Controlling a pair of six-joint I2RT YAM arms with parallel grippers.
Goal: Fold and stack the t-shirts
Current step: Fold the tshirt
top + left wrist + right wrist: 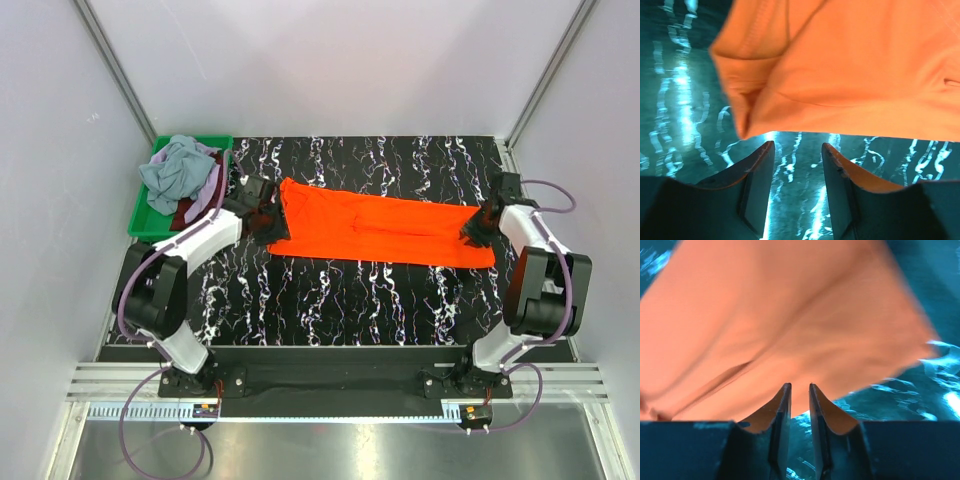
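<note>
A bright orange-red t-shirt lies flat as a long folded strip across the black marbled table. My left gripper sits at the strip's left end. In the left wrist view my left gripper stands open over bare table, with the shirt's edge just beyond the tips. My right gripper is at the strip's right end. In the right wrist view its jaws are a narrow gap apart with nothing between them, the tips at the edge of the shirt. More t-shirts are heaped in the bin: grey-blue, lilac and dark red.
The green plastic bin stands at the table's far left corner, close behind my left arm. White walls enclose the table on three sides. Bare marbled tabletop stretches between the shirt and the arm bases.
</note>
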